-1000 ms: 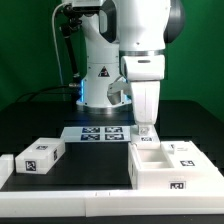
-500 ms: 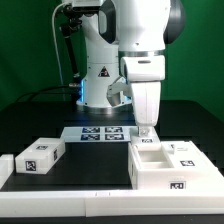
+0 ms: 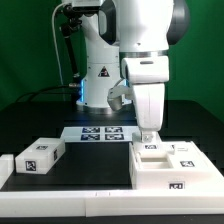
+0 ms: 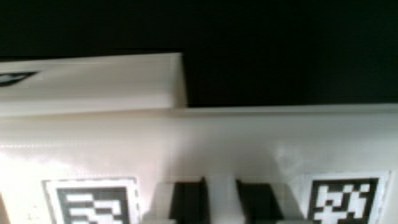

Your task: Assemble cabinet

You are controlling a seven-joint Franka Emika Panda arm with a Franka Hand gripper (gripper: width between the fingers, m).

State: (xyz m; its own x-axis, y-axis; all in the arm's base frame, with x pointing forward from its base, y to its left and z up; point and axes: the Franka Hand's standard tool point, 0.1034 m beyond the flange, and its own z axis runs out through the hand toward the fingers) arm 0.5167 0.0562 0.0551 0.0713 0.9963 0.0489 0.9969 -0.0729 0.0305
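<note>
The white cabinet body (image 3: 170, 170) stands at the exterior view's right, open on top, with a marker tag on its front. My gripper (image 3: 150, 133) points straight down at a separate white part by the body's back edge, fingers close together on it. In the wrist view the two dark fingers (image 4: 185, 203) stand with a thin strip of white between them, my gripper (image 4: 217, 203) shut on the separate white part; tags show on either side. A small white tagged block (image 3: 38, 157) lies at the exterior view's left. Another tagged white part (image 3: 186, 151) sits on the body's far right side.
The marker board (image 3: 100, 133) lies flat on the black table behind the body, in front of the robot base. A low white rim (image 3: 6, 168) frames the table at the left and front. A white slab (image 4: 89, 85) shows beyond the body in the wrist view.
My gripper has shifted slightly toward the exterior view's right, and the cabinet body has stayed in place. The block at the left has not moved.
</note>
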